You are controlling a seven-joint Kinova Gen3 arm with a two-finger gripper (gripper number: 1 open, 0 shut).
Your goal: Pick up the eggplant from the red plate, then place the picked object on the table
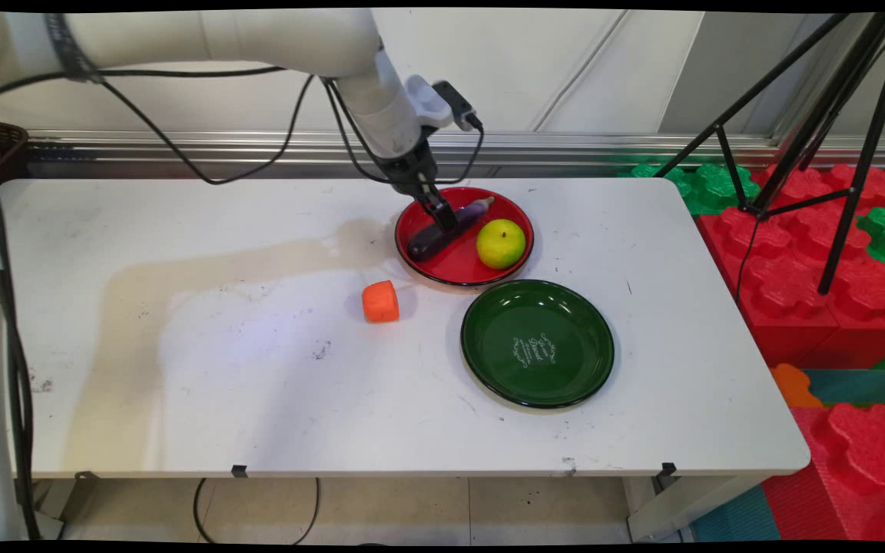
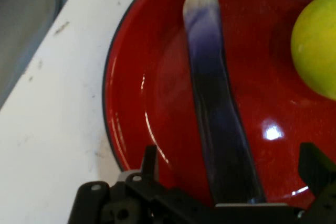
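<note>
Eggplant [image 1: 446, 227], a slim purple toy one with a pale stem end, lies slantwise in the red plate [image 1: 442, 269], and the claw [image 1: 442, 219] is right over its middle. Seen from the hand view, the eggplant [image 2: 218, 129] runs straight up between the two fingers, one fingertip [image 2: 150, 158] to its left and the other [image 2: 315, 163] well off to its right, so the claw [image 2: 231, 182] stands wide open, straddling the eggplant with nothing gripped. Whether the fingers touch the plate's floor cannot be told.

As a judgement only, the pose reads as either the moment before a closing grasp or just after letting go; the pictures do not settle which. A grasp from here would call for the fingers to close evenly across the eggplant's narrow body without pushing it along the glossy plate.

Beside the eggplant, on its near-right side within the same red plate [image 2: 131, 129], sits a yellow-green round fruit [image 1: 501, 243], close but apart from it; the hand view shows the fruit [image 2: 317, 45] at its right edge. Near of the eggplant and outside the red plate, a green plate [image 1: 588, 369] lies on the white bench [image 1: 181, 384], just beside the red one. To the eggplant's near left, a small orange carrot piece [image 1: 380, 301] stands alone on the bench.
</note>
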